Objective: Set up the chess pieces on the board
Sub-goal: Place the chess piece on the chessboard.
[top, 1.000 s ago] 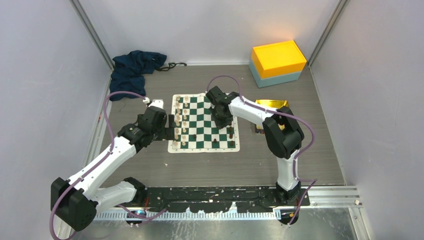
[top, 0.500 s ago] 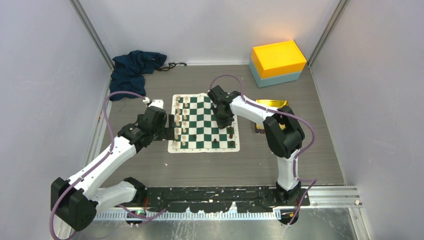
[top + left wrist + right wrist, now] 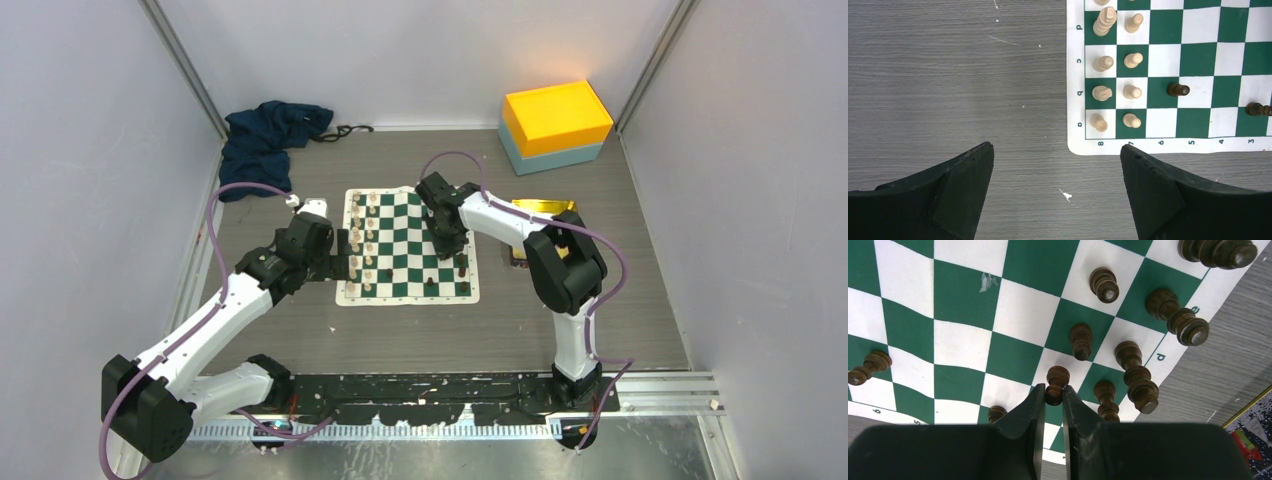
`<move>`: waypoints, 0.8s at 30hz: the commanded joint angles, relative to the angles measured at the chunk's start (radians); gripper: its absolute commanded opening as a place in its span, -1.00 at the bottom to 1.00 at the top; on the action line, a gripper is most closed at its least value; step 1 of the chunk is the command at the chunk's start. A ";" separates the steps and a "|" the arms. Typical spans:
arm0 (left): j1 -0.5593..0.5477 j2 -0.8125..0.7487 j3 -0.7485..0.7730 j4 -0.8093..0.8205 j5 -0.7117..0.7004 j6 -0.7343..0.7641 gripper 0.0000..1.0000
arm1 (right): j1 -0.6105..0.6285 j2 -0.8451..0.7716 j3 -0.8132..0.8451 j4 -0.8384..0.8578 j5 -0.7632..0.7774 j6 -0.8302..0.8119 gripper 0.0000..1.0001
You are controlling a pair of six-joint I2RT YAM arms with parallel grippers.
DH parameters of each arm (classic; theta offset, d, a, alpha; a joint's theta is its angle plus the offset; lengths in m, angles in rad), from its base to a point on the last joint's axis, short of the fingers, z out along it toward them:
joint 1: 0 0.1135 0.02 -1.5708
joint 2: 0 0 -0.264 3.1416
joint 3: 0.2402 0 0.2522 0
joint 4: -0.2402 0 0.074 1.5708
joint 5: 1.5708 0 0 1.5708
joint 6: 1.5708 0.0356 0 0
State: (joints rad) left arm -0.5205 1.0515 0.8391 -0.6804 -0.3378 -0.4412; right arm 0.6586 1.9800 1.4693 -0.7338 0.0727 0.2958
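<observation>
Right pincer (image 3: 1053,393) around slim dark-brown pawn (image 3: 1057,377)

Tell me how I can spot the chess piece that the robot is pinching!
Find the green-and-white checked board mat, then its right side, where the dark brown pieces stand. The right arm's black pincer reaches down there, and between its two tips sits a small dark brown round-headed pawn. Its dark neighbours all stand free; only this one is squeezed.

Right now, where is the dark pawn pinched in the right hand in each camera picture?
Right wrist: dark pawn low centre, pinched by the right hand.
Top external: hidden beneath that hand.
Left wrist: not in it.
Shared landmark: the board.
</observation>
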 commanded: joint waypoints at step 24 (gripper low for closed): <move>0.007 -0.010 0.005 0.026 0.005 -0.008 0.95 | -0.013 0.001 -0.019 0.009 -0.007 0.027 -0.80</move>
State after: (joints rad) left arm -0.5205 1.0515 0.8387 -0.6800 -0.3370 -0.4416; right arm 0.6502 1.9835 1.4487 -0.7341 0.0689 0.3134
